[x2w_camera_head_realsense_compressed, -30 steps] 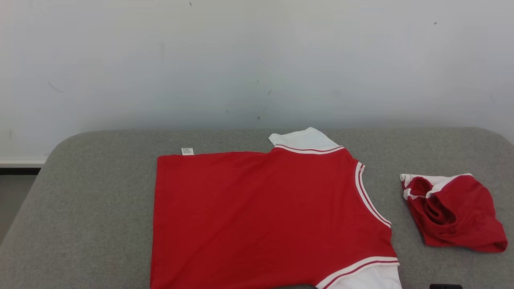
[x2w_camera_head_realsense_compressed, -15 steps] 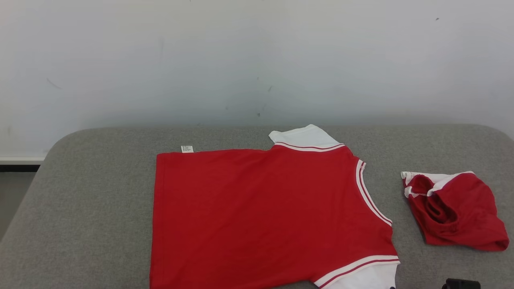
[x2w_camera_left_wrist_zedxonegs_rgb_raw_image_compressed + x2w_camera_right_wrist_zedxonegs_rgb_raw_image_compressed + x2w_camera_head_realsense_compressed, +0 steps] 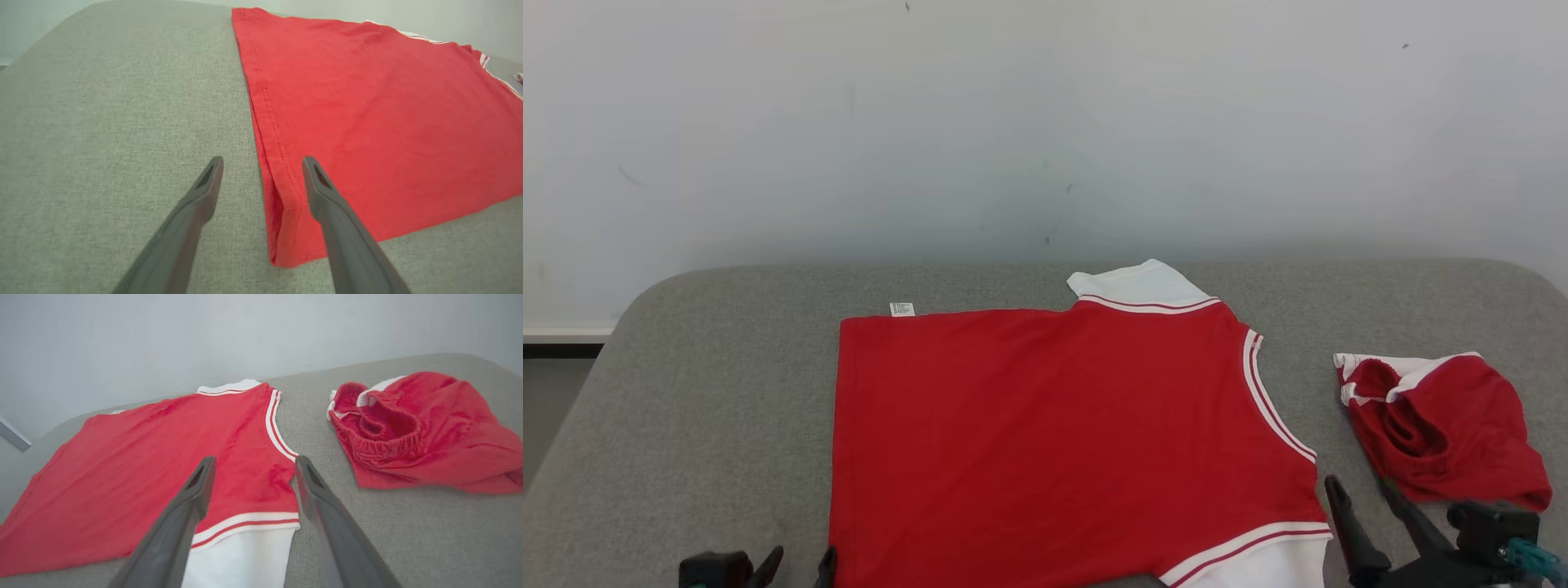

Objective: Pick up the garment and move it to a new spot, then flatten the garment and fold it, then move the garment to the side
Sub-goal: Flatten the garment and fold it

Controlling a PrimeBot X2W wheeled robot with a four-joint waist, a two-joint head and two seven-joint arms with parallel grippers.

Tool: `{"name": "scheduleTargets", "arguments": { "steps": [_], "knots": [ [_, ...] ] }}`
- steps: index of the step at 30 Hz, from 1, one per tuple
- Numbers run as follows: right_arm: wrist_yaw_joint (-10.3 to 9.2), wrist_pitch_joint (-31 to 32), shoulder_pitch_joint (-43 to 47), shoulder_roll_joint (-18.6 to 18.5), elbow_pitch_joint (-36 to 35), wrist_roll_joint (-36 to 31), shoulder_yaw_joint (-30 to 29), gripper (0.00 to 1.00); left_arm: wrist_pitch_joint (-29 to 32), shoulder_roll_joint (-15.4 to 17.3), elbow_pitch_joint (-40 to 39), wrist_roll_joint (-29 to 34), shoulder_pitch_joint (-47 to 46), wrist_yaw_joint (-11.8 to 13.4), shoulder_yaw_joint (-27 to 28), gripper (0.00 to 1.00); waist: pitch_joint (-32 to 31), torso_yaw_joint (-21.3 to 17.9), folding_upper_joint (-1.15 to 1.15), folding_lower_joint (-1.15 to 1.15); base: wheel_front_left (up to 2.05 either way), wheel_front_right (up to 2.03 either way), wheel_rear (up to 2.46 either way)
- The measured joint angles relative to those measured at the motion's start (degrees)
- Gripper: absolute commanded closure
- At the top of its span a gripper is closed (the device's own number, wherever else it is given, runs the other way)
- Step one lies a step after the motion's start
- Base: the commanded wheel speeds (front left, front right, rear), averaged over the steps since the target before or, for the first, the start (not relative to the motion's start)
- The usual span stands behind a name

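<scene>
- Since a second ago, the left gripper and right gripper have entered the head view's bottom edge.
- Both sets of fingers stand wide apart, gripping nothing (left pair straddles the shirt's hem corner).
- Flat on the grey table lies the red shirt.
- Beside it, apart: crumpled red shorts.

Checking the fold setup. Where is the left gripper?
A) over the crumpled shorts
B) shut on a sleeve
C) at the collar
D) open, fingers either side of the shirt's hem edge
D: the left wrist view shows the left gripper open, one finger over the grey surface, the other over the shirt near its hem corner.
</scene>
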Motion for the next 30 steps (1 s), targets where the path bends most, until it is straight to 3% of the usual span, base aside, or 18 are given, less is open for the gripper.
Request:
{"name": "scheduleTargets", "arguments": {
  "steps": [11,19,30],
  "knots": [
    [0.26,-4.94,-3.89,-1.07,-2.43,-4.61,0.71,0.0,-0.07,2.14,-7.58,1.32,2.01,1.1,7.8,0.0,-0.49,-1.3,0.0,0.0,0.0,0.0,0.0],
    [0.8,-6.56,-4.14,-1.45,-2.48,-7.26,1.78,0.0,-0.07,0.41,-10.73,3.01,4.94,1.44,12.54,0.0,0.09,-2.64,0.0,0.0,0.0,0.0,0.0],
    [0.77,-7.84,-3.91,-1.58,-1.35,-7.71,-1.19,0.0,-0.08,-0.76,-11.54,7.47,7.3,1.48,19.62,0.0,0.87,-2.89,0.0,0.0,0.0,0.0,0.0]
  ]
}}
